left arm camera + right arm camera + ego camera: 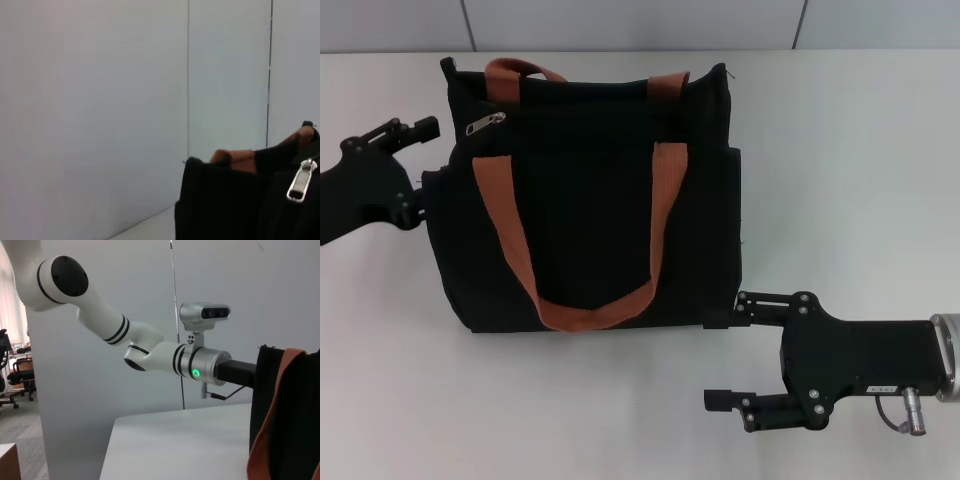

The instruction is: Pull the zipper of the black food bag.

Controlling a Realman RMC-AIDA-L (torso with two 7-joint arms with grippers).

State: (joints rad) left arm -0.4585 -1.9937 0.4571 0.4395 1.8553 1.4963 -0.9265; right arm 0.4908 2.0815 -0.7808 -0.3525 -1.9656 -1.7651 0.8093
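The black food bag [590, 200] lies on the white table with its two rust-brown handles facing up. The small silver zipper pull [492, 121] sits near the bag's upper left corner. It also shows in the left wrist view [300, 182], hanging on the bag [225, 205]. My left gripper [425, 170] is open right at the bag's left side, below and left of the zipper pull. My right gripper [728, 352] is open and empty, just off the bag's lower right corner; its upper finger is close to the bag's bottom edge.
The white table [850, 150] stretches to the right of the bag. A grey panelled wall [640, 25] runs behind the table. The right wrist view shows the bag's edge [292, 405] and my white left arm [150, 352] behind it.
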